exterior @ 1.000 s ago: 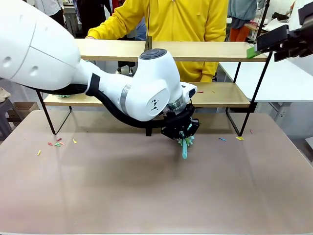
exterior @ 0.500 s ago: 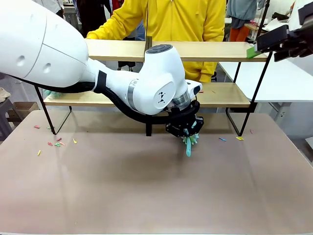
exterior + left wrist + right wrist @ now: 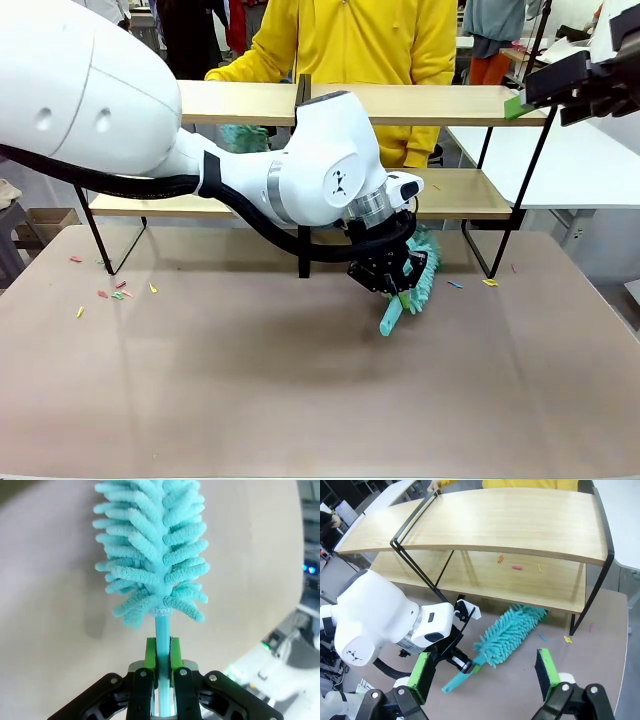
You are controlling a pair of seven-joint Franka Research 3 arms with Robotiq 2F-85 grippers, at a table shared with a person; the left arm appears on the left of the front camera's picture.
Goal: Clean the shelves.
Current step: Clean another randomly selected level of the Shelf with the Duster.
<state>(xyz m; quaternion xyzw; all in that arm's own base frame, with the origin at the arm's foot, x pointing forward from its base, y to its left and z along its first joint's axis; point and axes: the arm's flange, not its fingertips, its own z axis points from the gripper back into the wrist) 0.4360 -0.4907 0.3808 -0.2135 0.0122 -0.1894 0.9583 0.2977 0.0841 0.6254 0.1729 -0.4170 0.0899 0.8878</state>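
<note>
The shelves [image 3: 470, 103] are two long pale boards in a thin black frame at the table's far side, seen from above in the right wrist view [image 3: 520, 525]. My left gripper [image 3: 392, 278] hangs just in front of the lower board, right of the centre post, shut on the thin handle of a teal fluffy duster [image 3: 420, 277]. The duster's head tilts up to the right toward the lower board [image 3: 465, 192]. In the left wrist view, the green pads [image 3: 150, 652] clamp the handle below the duster's head [image 3: 150, 550]. My right gripper [image 3: 483, 672] is open, high by the upper board's right end [image 3: 545, 88].
A person in a yellow top [image 3: 350, 40] stands behind the shelves. A second teal fluffy thing [image 3: 244, 137] shows between the boards. Coloured scraps lie on the lower board [image 3: 512, 567], on the table at left [image 3: 115, 293] and at right [image 3: 455, 284].
My left wrist has turned and shifted slightly right, swinging the duster's head out to the right toward the lower board. The teal thing behind has moved right along the shelves. The right arm is still.
</note>
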